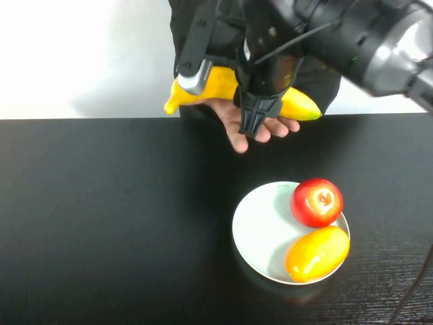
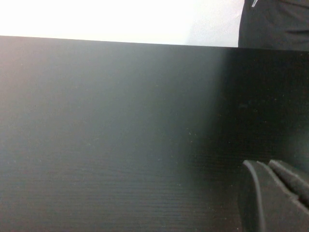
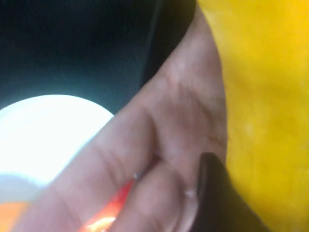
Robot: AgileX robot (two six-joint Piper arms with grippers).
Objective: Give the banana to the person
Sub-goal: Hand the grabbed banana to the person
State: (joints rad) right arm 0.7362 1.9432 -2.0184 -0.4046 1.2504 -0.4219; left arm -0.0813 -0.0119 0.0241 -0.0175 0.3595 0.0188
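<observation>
The yellow banana (image 1: 220,82) is held in the air at the table's far edge, lying crosswise. My right gripper (image 1: 254,112) is part open around its middle; one black finger (image 3: 219,198) presses against the yellow skin (image 3: 270,96). The person (image 1: 328,78), in a dark sweater, stands behind the table with an open bare hand (image 1: 237,125) just under the banana and gripper. The palm (image 3: 159,140) fills the middle of the right wrist view. My left gripper (image 2: 263,165) is shut and empty, low over the bare black table, out of the high view.
A white plate (image 1: 257,233) sits at the table's front right with a red apple (image 1: 316,202) and a yellow-orange mango (image 1: 316,253) on it. The black table (image 1: 101,217) spreads to the left. The person's dark clothing (image 2: 275,24) shows in the left wrist view.
</observation>
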